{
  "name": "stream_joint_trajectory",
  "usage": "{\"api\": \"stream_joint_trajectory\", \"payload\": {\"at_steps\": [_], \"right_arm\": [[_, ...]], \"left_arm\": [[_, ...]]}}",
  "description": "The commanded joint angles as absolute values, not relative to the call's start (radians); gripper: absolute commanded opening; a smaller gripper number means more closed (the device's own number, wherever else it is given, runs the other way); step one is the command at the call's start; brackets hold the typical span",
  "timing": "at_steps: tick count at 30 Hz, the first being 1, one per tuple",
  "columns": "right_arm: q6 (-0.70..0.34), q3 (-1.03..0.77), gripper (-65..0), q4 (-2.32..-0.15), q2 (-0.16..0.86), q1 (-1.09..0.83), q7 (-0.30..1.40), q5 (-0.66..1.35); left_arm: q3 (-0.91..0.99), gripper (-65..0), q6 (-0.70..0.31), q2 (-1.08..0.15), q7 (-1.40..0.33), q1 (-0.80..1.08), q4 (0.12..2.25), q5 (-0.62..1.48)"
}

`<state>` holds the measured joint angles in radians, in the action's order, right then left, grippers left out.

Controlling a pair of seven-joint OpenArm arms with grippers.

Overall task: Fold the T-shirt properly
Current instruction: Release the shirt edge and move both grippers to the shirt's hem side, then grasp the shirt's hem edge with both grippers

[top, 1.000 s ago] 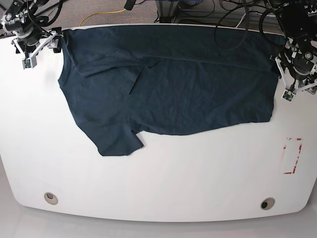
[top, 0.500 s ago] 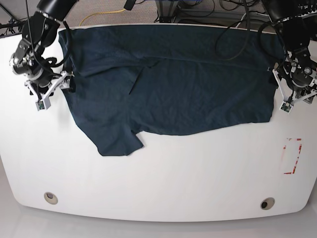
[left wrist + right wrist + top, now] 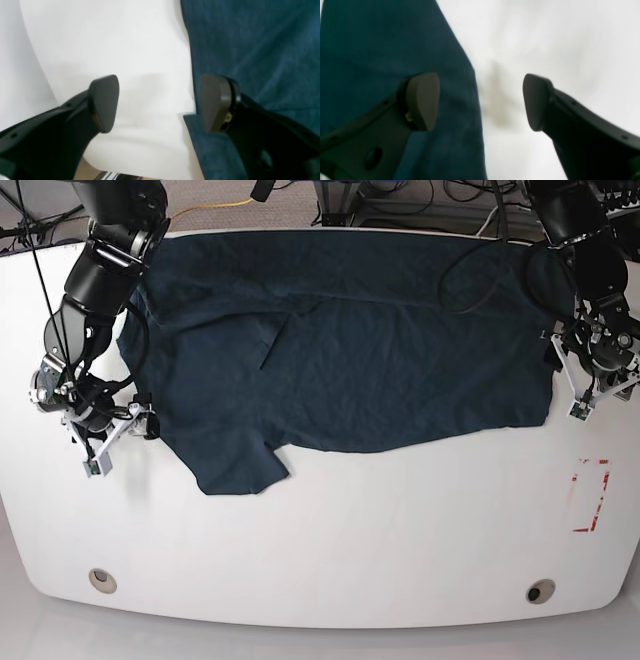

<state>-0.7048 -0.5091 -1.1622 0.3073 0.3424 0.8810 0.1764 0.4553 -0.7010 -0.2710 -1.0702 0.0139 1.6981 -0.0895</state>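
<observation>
The white bench carries the T-shirt across the upper frame; red markings lower right; cables behind; left claw and right claw both spread, pinching nothing.

You have a plain dark teal-navy T-shirt with no print showing, lying on a white table. Your grippers' fingers are matte black. A red-outlined rectangle marks the table's edge, and a yellow cable runs behind it.
</observation>
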Motion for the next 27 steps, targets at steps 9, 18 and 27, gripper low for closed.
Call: {"api": "stream_joint_trajectory", "payload": {"at_steps": [9, 18, 27], "right_arm": [[-0.698, -0.51, -16.2, -0.924, 0.334, 0.446, 0.737, 0.127], [-0.698, -0.509, -16.2, -0.924, 0.252, 0.424, 0.742, 0.127], [-0.698, -0.437, -23.9, -0.928, 0.22, 0.386, 0.742, 0.133]], "left_arm": [[0.46, -19.7, -0.698, -0.288, -1.064, -0.001, 1.712, -0.087], [0.461, -19.3, -0.698, -0.285, -0.998, -0.022, 1.71, -0.084], [0.461, -13.2, -0.698, -0.249, -0.908, -0.116, 1.632, -0.084]]}}
